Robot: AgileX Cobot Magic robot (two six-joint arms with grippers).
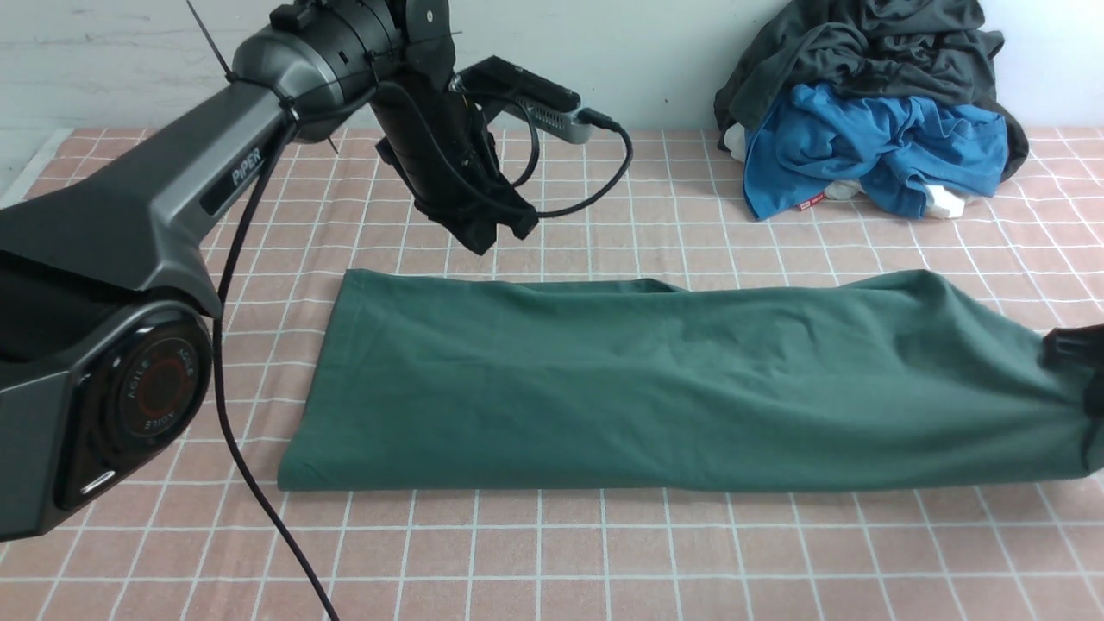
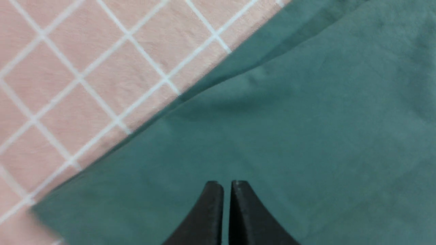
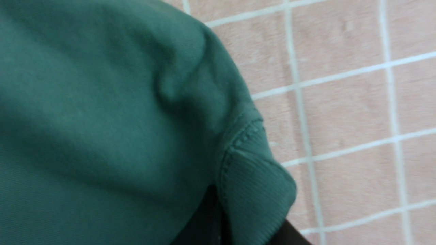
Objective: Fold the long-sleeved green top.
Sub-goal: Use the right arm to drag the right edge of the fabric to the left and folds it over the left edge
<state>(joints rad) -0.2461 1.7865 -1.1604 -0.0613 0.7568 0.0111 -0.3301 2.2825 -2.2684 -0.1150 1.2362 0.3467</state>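
Observation:
The green long-sleeved top [image 1: 655, 379] lies folded into a long flat band across the pink checked cloth. Its logo is hidden. My left gripper [image 1: 485, 241] hangs in the air above the band's far left corner. In the left wrist view the left gripper [image 2: 227, 185] is shut, with nothing between its fingers and the green fabric [image 2: 306, 136] below it. My right gripper [image 1: 1078, 349] sits at the band's right end, mostly out of frame. Close up, the right gripper [image 3: 248, 211] is shut on a ribbed edge [image 3: 259, 190] of the top, and that end is bunched up.
A heap of a dark charcoal-grey garment [image 1: 871, 43] and a bright blue garment [image 1: 871, 147] sits at the back right against the white wall. The left arm's black cable [image 1: 259, 500] hangs over the front left of the checked cloth [image 1: 604, 552].

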